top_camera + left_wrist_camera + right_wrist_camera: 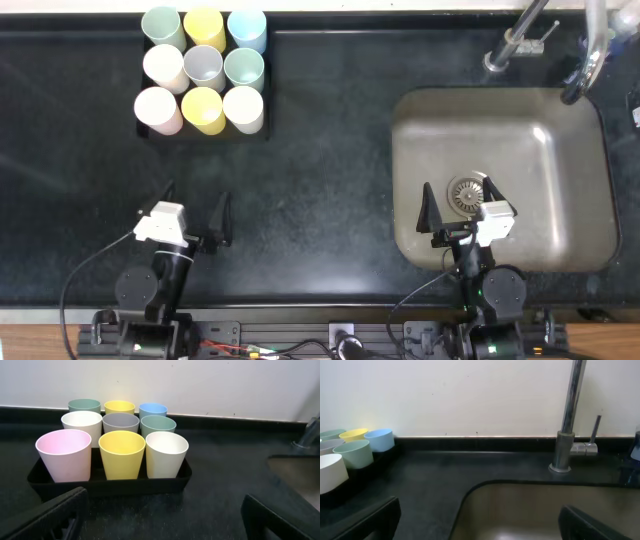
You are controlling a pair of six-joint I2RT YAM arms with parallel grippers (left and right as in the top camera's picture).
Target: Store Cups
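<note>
Several pastel cups (pixel 204 70) stand upright in three rows inside a black tray (pixel 150 131) at the back left of the dark counter. From the left wrist, the front row reads pink cup (pixel 64 454), yellow cup (pixel 121 453) and white cup (pixel 166 453), all in the tray (pixel 110 484). My left gripper (pixel 193 213) is held open above the counter in front of the tray, holding nothing. Over the sink's front part my right gripper (pixel 462 208) is open and empty too. The right wrist view catches the tray's cups (pixel 352 452) at its edge.
A steel sink (pixel 540 130) with a drain (pixel 466 192) takes up the right side. Behind it rises a faucet (pixel 520 35), seen close as a faucet (pixel 567 420) with a lever. A white wall backs the counter. Bare dark counter (pixel 320 190) lies between tray and sink.
</note>
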